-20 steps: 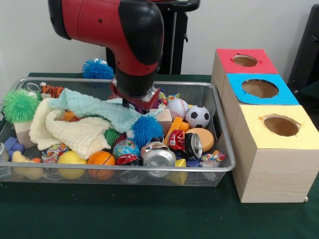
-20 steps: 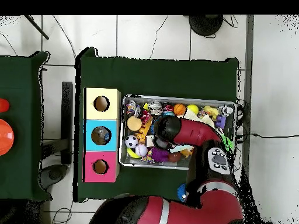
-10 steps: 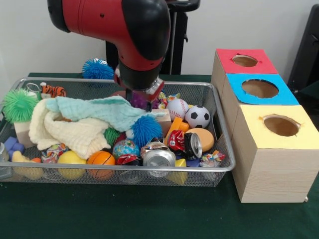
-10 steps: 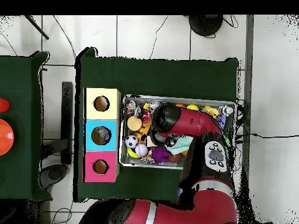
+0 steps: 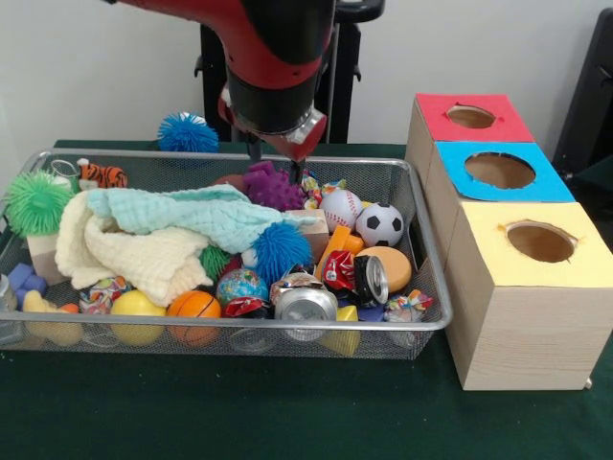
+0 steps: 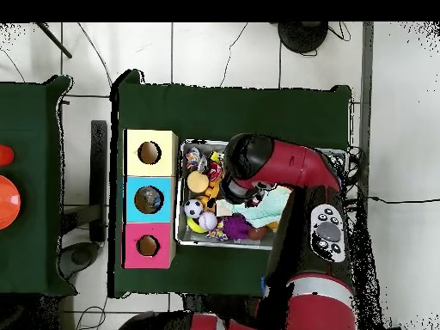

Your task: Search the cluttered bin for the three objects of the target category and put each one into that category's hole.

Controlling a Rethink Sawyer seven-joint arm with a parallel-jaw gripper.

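The purple spiky ball [image 5: 273,187] is my likely target, though nothing here confirms which category is wanted. It lies at the far side of the wire bin [image 5: 287,326], just beside the baseball [image 5: 342,206] and touching the edge of the green cloth [image 5: 201,213].

My gripper [image 5: 276,158] hangs just above the ball. It is open, as its fingers show apart in the front view.

Recommended procedure:
1. Descend straight onto the ball's centre. Its soft spikes will probably deflect an off-centre grasp.
2. Keep clear of the cloth, since a snagged fold would lift with the ball.
3. Verify the hold, then carry to the red box [image 5: 503,123], blue box [image 5: 450,158] or yellow box [image 5: 479,251].
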